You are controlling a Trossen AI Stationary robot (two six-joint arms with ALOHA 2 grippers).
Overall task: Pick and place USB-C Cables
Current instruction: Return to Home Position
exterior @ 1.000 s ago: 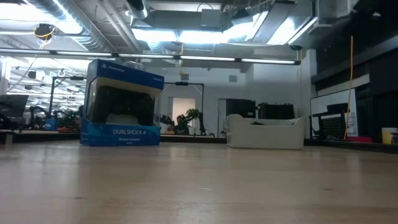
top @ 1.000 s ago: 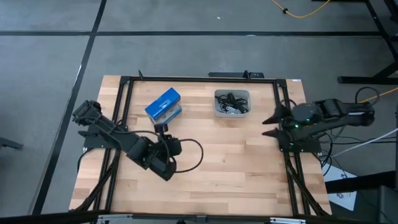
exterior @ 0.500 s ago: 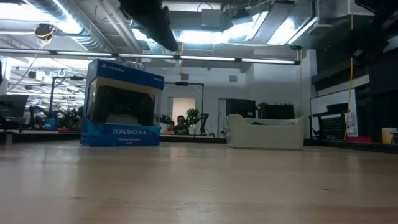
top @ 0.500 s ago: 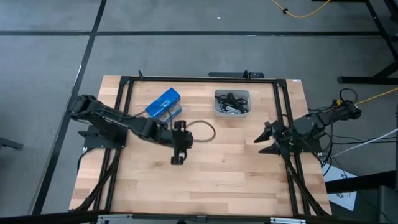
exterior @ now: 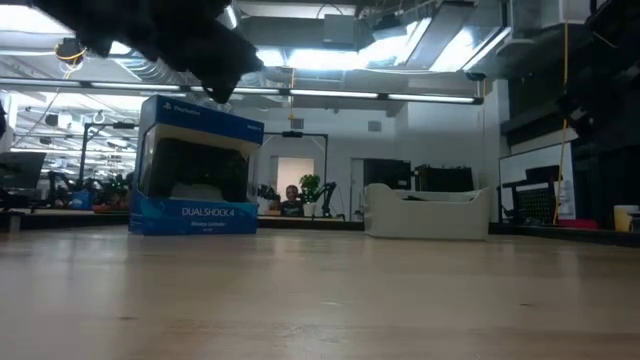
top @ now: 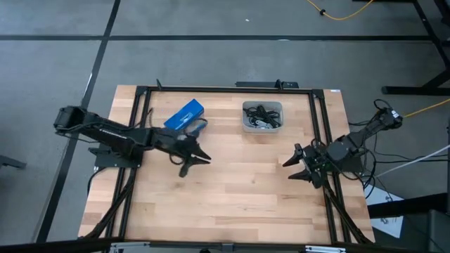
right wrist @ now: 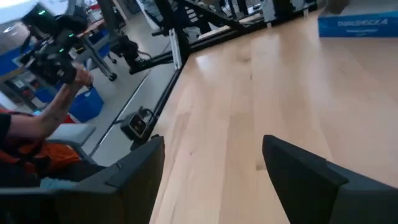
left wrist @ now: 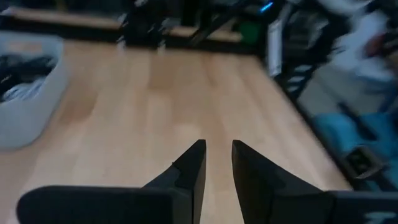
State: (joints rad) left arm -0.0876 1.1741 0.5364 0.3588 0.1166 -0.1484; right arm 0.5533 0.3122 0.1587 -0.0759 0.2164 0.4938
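Observation:
The USB-C cables (top: 261,116), a tangle of black and silver-white, lie in a small grey tray (top: 246,125) near the table's far edge; the left wrist view shows them (left wrist: 18,68) in the tray (left wrist: 28,118). My left gripper (top: 195,164) hovers over bare wood to the tray's near-left, beside the blue box, its fingers (left wrist: 217,149) a narrow gap apart and empty. My right gripper (top: 290,171) hangs near the table's right rail, to the tray's near-right, wide open (right wrist: 211,155) and empty.
A blue DualShock 4 box (top: 185,117) stands on the far-left part of the table (exterior: 195,170). A black metal frame (top: 225,88) runs round the table top. Bare wood fills the middle and near side. A person's arm (right wrist: 43,118) shows beyond the table.
My left gripper has turned almost on the spot, so that it now points toward the table's right. My right gripper has moved from the right rail toward the near edge and a little to the left.

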